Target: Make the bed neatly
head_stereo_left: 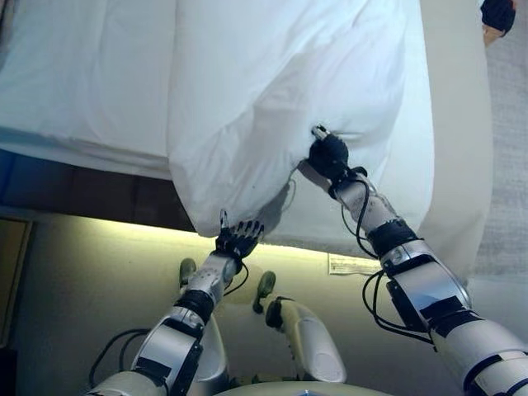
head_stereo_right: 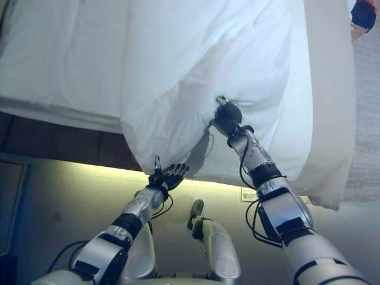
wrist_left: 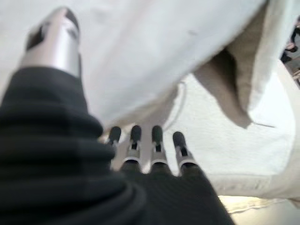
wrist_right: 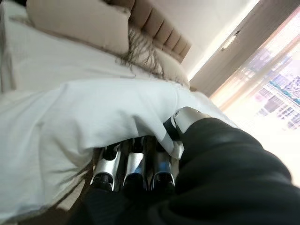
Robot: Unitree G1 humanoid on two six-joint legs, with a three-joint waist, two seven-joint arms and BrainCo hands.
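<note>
A white duvet lies bunched over the bed's mattress, its lower edge hanging past the bed's foot. My right hand is shut on a fold of the duvet near its lower edge; in the right wrist view my fingers curl round the white cloth. My left hand is open just below the duvet's hanging corner, fingers straight and holding nothing; the left wrist view shows its fingertips pointing at the cloth.
The bed's beige side runs along the right. A lit strip glows under the bed's foot. Pillows and a padded headboard show at the far end. A person's hand is at the top right corner.
</note>
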